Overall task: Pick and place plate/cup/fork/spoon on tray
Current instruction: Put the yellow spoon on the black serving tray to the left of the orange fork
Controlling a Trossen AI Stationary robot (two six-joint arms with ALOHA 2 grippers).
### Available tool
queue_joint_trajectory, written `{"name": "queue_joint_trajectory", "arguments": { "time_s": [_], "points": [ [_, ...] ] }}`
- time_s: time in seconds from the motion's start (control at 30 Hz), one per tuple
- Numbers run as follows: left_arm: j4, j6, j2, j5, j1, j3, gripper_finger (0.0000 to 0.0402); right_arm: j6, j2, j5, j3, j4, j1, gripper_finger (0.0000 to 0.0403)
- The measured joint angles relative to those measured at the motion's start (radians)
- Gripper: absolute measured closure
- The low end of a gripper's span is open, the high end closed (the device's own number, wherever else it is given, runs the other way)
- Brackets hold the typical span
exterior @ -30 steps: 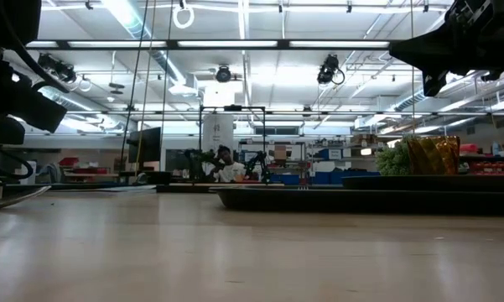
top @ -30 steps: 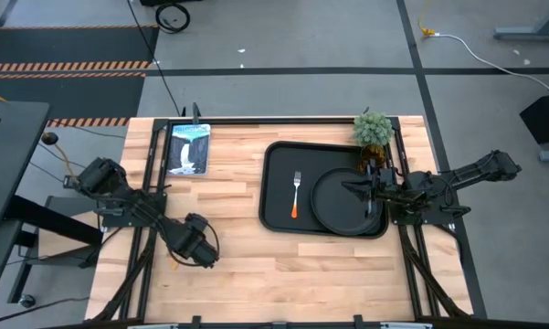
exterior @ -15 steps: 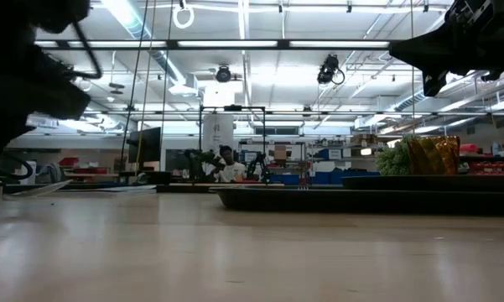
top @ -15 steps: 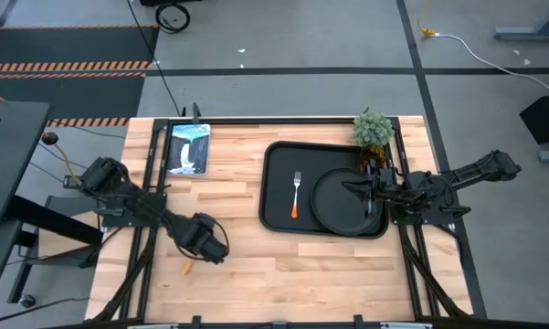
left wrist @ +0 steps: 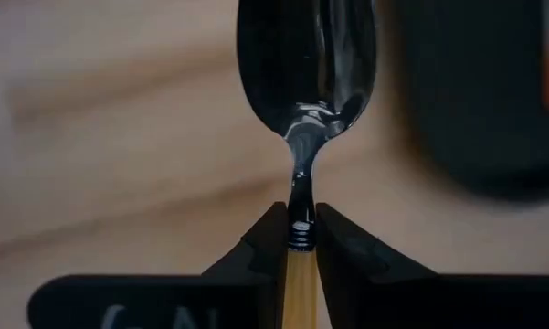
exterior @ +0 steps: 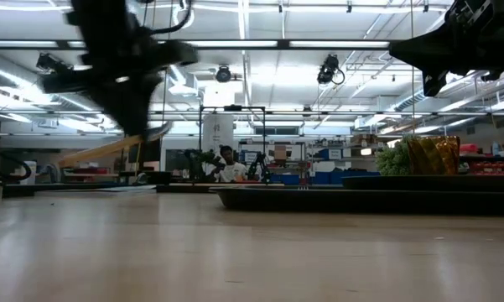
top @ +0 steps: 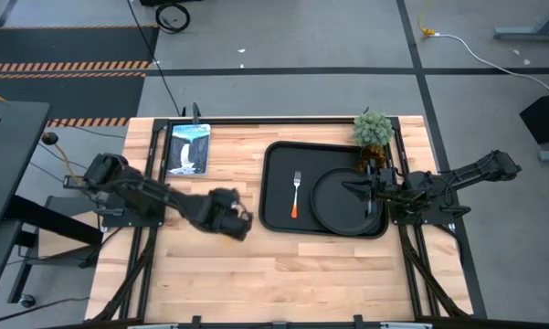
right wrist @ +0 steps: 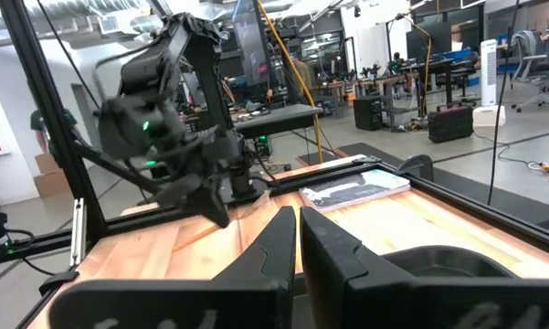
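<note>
From above, my left fingers hang over the desk just short of the tray, where fork and plate already lie. My left wrist shows them clenched on the spoon (at its neck). Next: carry across, lower, release. My right fingers wait, closed

Between my left pincer and the tray lies only bare wood, so that way is open. On the tray, the fork lies along the left-centre and the plate fills the right half; a bare strip runs between the tray's left rim and the fork. My right pincer hangs over the plate. The plant stands at the tray's far right corner, the book well off to the far left.
</note>
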Motion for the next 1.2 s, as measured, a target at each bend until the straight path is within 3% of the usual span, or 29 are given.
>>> {"name": "queue_joint_trajectory", "arguments": {
  "time_s": [0.23, 0.47, 0.63, 0.77, 0.97, 1.2],
  "points": [
    [0.334, 0.222, 0.005, -0.164, 0.119, 0.036, 0.0350, 0.000, 0.000, 0.000, 0.000, 0.000, 0.000, 0.0376],
    [0.661, 0.350, 0.067, -0.137, 0.248, 0.035, 0.0350, 0.000, 0.000, 0.000, 0.000, 0.001, 0.000, 0.0376],
    [0.819, 0.407, 0.130, -0.031, 0.330, 0.040, 0.0350, 0.000, 0.000, 0.000, 0.000, 0.006, 0.000, 0.0376],
    [0.826, 0.468, 0.186, 0.033, 0.368, 0.104, 0.0350, 0.000, 0.000, 0.000, 0.000, 0.008, 0.000, 0.0376],
    [0.655, 0.477, 0.281, 0.107, 0.391, 0.203, 0.0350, 0.000, 0.000, 0.000, 0.000, 0.008, 0.000, 0.0376],
    [0.595, 0.468, 0.355, 0.148, 0.397, 0.239, 0.0349, 0.000, 0.000, 0.000, 0.000, 0.008, 0.000, 0.0376]
  ]
}}
